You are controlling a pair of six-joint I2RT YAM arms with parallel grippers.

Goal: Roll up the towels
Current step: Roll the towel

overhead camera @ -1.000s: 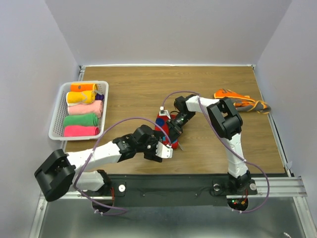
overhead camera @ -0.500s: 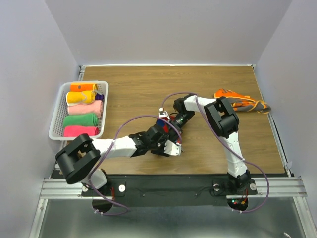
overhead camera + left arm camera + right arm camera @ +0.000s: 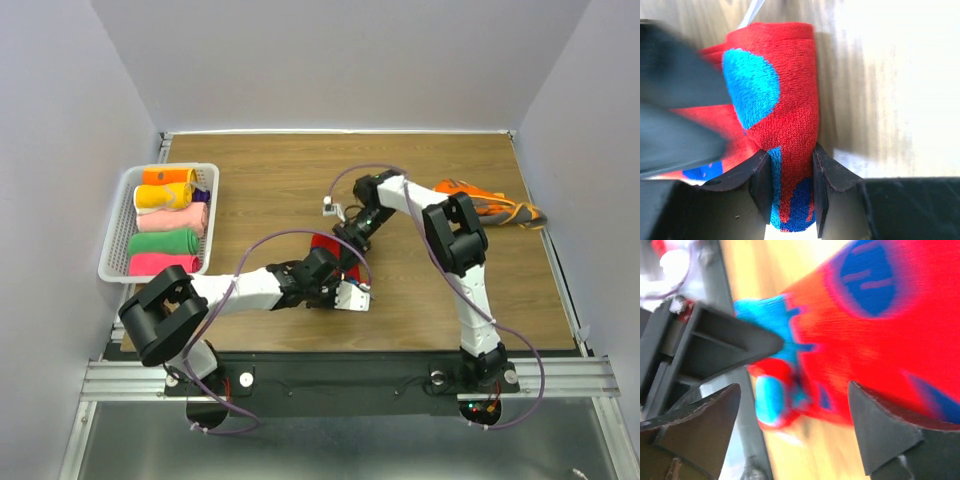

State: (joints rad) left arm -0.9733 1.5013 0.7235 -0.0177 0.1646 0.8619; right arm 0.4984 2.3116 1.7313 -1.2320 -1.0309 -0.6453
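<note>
A red towel with blue patterns (image 3: 325, 246), rolled up, lies mid-table. In the left wrist view the roll (image 3: 790, 100) runs away from the camera, and my left gripper (image 3: 790, 192) is shut on its near end, both pads pressed into the cloth. My right gripper (image 3: 348, 231) hovers just behind the roll. In the right wrist view its jaws (image 3: 795, 410) stand wide open, nothing between them, with the red towel (image 3: 875, 335) beyond. Another towel, orange and crumpled (image 3: 478, 200), lies at the far right.
A white slatted basket (image 3: 116, 228) stands at the left edge with several rolled towels in it: orange (image 3: 168, 176), yellow (image 3: 163, 196), pale pink (image 3: 172, 220), green (image 3: 162, 242), hot pink (image 3: 163, 264). Purple cables loop over both arms. Walls close in the table.
My left gripper moved down and closed on the red roll. My right gripper let go of it, opened wide and drew back.
</note>
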